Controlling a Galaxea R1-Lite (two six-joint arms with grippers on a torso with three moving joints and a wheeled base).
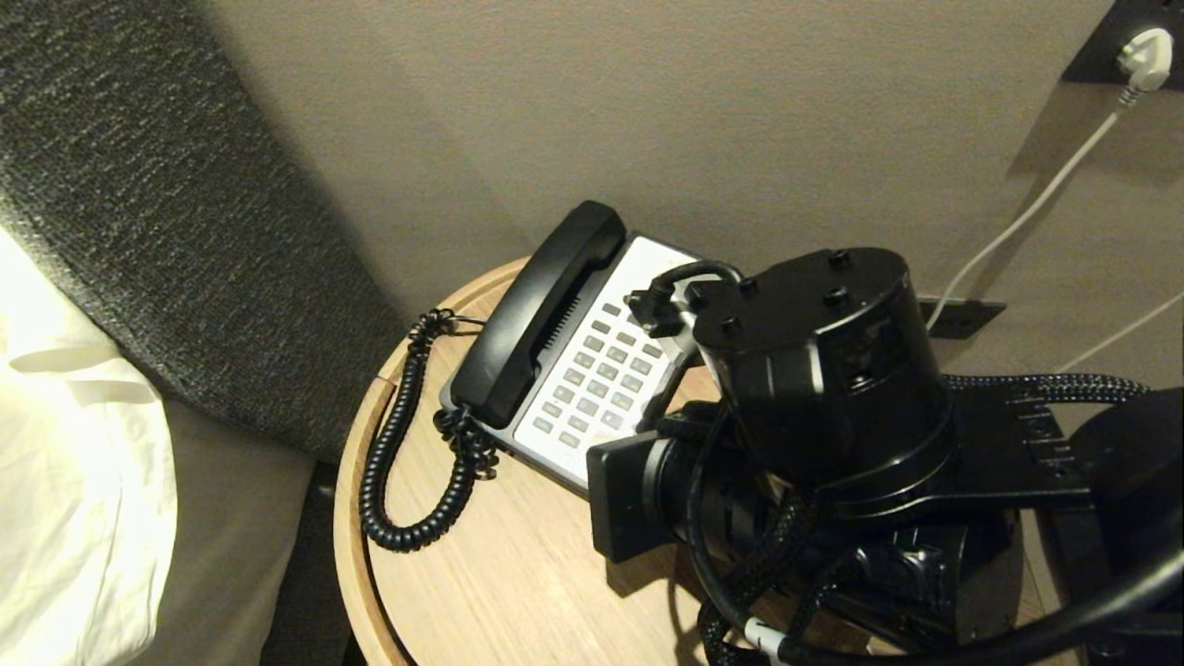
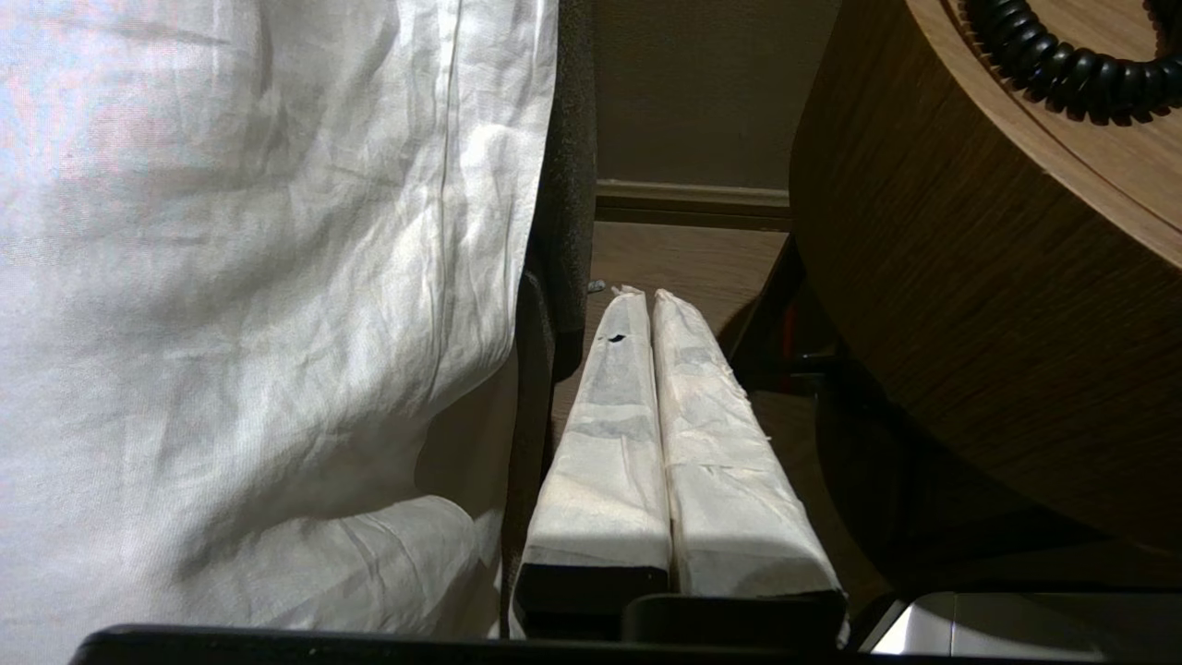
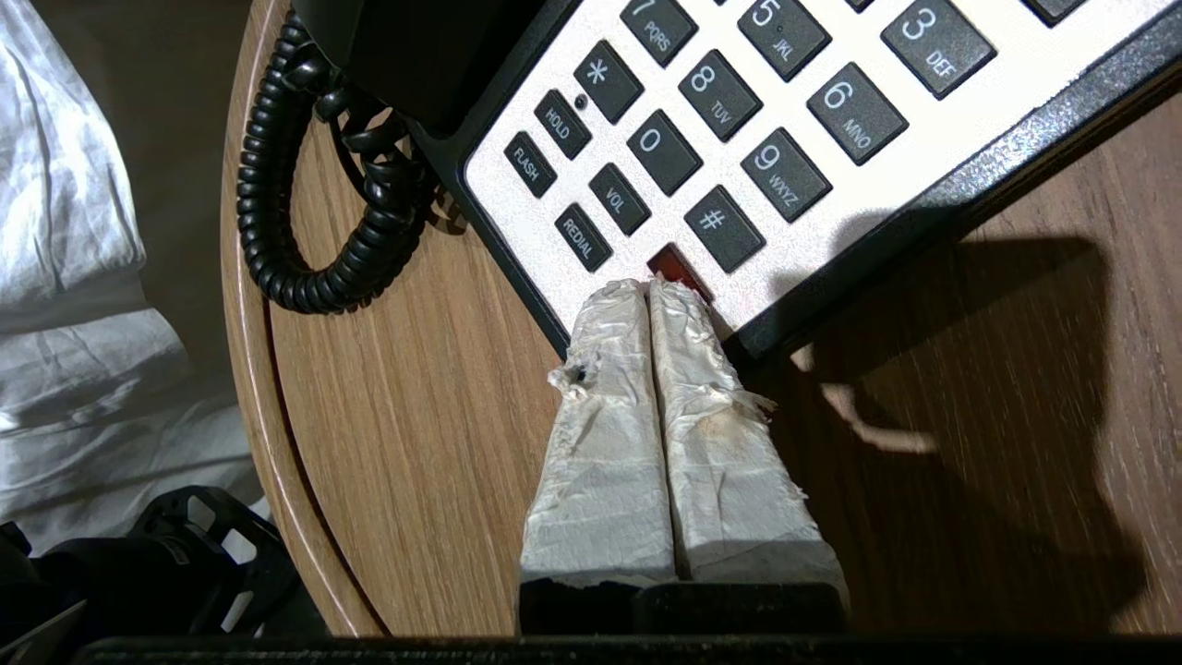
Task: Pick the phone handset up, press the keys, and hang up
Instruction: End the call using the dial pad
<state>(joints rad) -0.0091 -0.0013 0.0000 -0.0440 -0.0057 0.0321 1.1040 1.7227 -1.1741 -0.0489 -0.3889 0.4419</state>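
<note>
Sitting on one round wooden side table (image 1: pixel 518 573) beside the bed: one black-and-white phone base (image 1: pixel 592 388), keypad facing up. One phone handset (image 1: pixel 541 310), glossy black, long and curved with rounded ends, lies in the cradle on the base's left side; its coiled cord (image 1: pixel 393 462) loops over the tabletop. Right arm reaches over the table's near side; right gripper (image 3: pixel 649 288), taped fingers pressed together, tips at the keypad's near edge by a red key (image 3: pixel 677 266). Left gripper (image 2: pixel 644 297) hangs low between bedsheet (image 2: pixel 249 277) and table, fingers pressed together, holding nothing.
</note>
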